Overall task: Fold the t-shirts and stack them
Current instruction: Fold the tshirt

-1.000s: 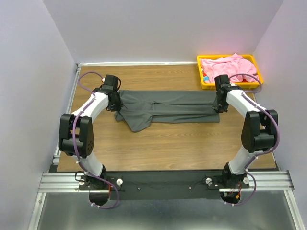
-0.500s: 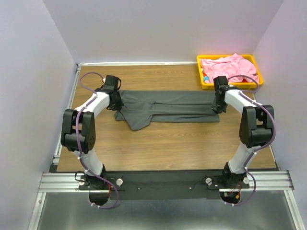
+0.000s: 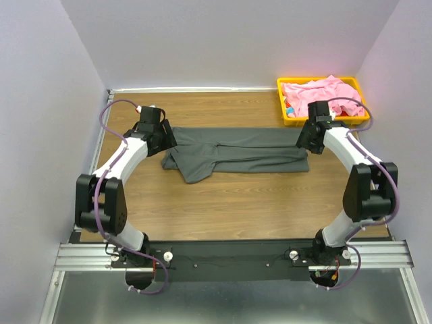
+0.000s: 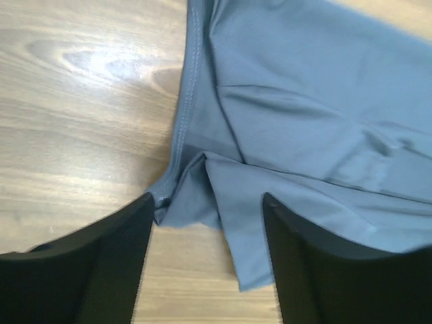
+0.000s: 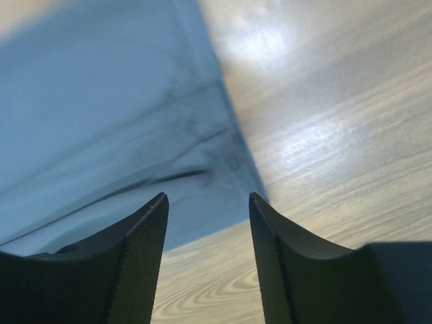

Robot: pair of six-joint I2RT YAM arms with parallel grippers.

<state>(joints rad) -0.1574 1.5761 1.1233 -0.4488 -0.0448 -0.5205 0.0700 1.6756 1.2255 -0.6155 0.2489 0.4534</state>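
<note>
Two grippers are mine, and both stand spread with nothing between their fingers. My left gripper (image 3: 164,138) hangs over the 9 o'clock end of the dark grey t-shirt (image 3: 236,150). My right gripper (image 3: 307,140) hangs over its 3 o'clock end.

The grey t-shirt lies as a long folded band across the table (image 3: 236,196), running from 9 to 3 o'clock. One flap of cloth sticks out toward 7 o'clock near the left end.

In my left wrist view the two black fingers (image 4: 101,270) frame a hemmed edge and a loose folded corner of the grey cloth (image 4: 304,101), which lies flat on the wood. In my right wrist view the cloth's corner (image 5: 101,101) sits just past the fingertips, toward 11 o'clock, with bare wood toward 1 o'clock.

The pink t-shirt (image 3: 320,91) lies bunched in the yellow tray (image 3: 281,101) at the table's 1 o'clock corner, just beyond my right wrist.
</note>
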